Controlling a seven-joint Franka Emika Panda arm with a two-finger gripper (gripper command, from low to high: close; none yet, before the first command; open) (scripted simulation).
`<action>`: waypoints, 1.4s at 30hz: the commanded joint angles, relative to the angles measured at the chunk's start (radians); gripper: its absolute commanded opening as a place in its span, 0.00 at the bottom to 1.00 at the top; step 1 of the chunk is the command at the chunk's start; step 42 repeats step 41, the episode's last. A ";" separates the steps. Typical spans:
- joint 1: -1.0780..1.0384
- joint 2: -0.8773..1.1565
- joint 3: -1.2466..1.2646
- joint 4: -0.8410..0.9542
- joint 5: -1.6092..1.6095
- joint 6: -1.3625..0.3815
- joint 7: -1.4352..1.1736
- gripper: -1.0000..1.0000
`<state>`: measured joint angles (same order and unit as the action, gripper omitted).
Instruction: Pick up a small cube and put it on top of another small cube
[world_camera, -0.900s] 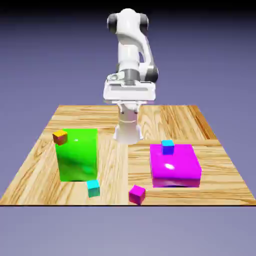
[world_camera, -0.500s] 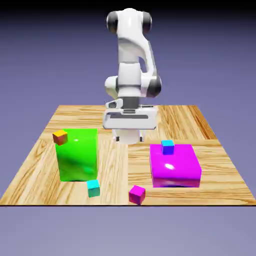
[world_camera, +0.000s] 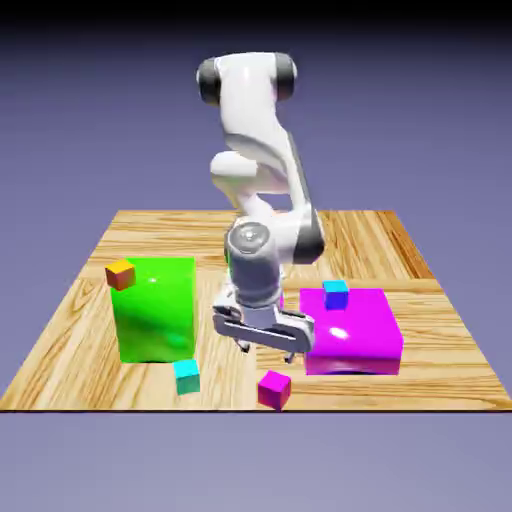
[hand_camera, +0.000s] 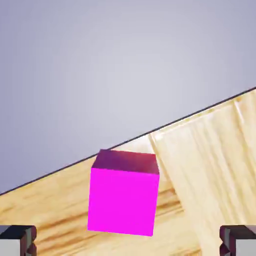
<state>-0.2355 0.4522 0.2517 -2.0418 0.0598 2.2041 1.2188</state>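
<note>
Exterior view first: the arm leans out over the wooden table (world_camera: 90, 350) with its gripper (world_camera: 264, 346) hanging just above and slightly behind a small magenta cube (world_camera: 274, 388), which sits near the table's front edge. The jaws stand wide apart and hold nothing, and the cube rests on the wood untouched. That spread looks chosen to let the fingers pass down either side of the cube. A small teal cube (world_camera: 186, 375) lies to the exterior view's left of it, near the foot of a big green block (world_camera: 155, 308), and seems the easiest floor-level place to stack. An orange cube (world_camera: 120, 273) clings at the green block's upper corner. A blue cube (world_camera: 335, 292) sits on top of a big magenta block (world_camera: 352, 330) on the exterior view's right; the gripper hangs close beside that block.

Hand view: the magenta cube (hand_camera: 123, 196) fills the lower middle, slightly left of centre, with the two finger tips (hand_camera: 17, 239) far out at the bottom corners. The cube looks a little turned against the fingers' line, so a small wrist correction may help before descending. Beyond it the table edge runs diagonally.
</note>
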 joint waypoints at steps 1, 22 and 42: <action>-0.009 0.036 0.009 0.027 0.002 -0.030 0.017 0.50; 0.057 -0.015 -0.187 0.016 -0.095 -0.095 -0.388 0.00; 0.123 -0.049 -0.393 -0.046 -0.197 -0.067 -0.807 1.00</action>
